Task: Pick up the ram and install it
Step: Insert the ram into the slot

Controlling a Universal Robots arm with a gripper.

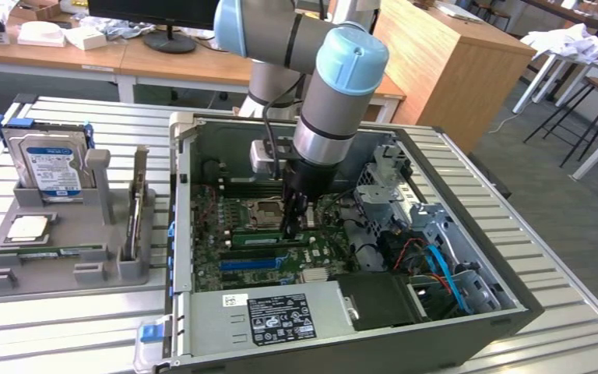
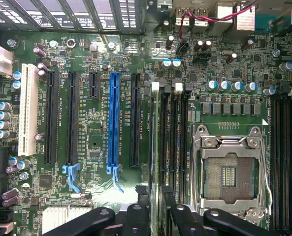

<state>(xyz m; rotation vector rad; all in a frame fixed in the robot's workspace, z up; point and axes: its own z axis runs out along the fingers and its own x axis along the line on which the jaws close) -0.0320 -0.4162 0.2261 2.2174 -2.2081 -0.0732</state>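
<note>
1. Reaching down into the open computer case with the gripper, right over the motherboard.
2. Seeing the ram standing edge-on in a memory slot beside the processor socket, seemingly seated.
3. Straddling one end of the ram; clamping it or merely flanking it, cannot tell.

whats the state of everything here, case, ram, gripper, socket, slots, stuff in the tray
pc case: lying on its side, panel off
ram: standing on edge in a slot beside the cpu socket, cannot tell if latched
gripper: low inside the case, right over the ram
cpu socket: empty, frame down
blue slot: empty
hard drive: upright in the grey tray
</note>
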